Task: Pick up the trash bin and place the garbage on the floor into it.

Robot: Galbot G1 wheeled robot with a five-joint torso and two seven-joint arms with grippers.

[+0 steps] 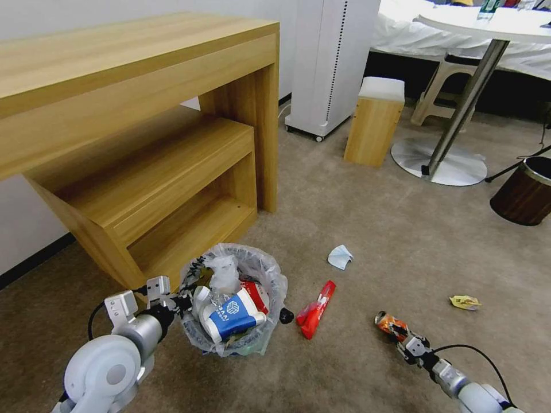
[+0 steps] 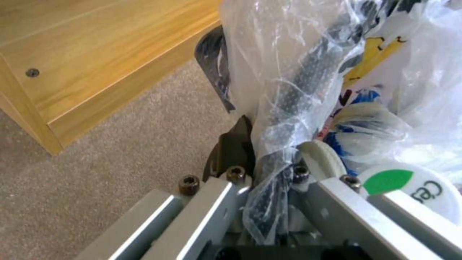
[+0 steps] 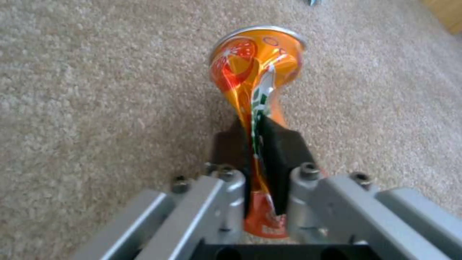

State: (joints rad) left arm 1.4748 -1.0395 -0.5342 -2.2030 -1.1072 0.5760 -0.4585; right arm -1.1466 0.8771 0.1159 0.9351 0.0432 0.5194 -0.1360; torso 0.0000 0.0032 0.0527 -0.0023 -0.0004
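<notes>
At the far left stands a wooden desk (image 1: 132,115) with a lower shelf. Just in front of it, the left gripper (image 1: 172,298) is clamped on the rim of the trash bin (image 1: 270,275), its jaws pinching the rim together with the crinkly plastic liner (image 2: 288,72). The bin sits low over the beige carpet (image 1: 356,218), close to the desk's foot; whether it rests on the floor or hangs just clear of it is hard to tell. It is already well filled, with a blue-and-white paper cup (image 1: 232,316) lying on top.

Just right of the bin lies a red wrapper (image 1: 315,302), and beyond it a white tissue (image 1: 340,256). Farther right, the right gripper (image 1: 408,343) is low by the carpet, clenched on a crushed orange can (image 3: 255,72), the jaws squeezing its flattened middle. A yellow wrapper (image 1: 465,302) lies beyond the can, well apart from the bin.

The step in hand looks like collecting the can. The next move calls for lifting it clear and carrying it leftward over the bin's mouth before letting go, with the left arm holding the bin steady. The wrappers and the tissue are still to be gathered.
</notes>
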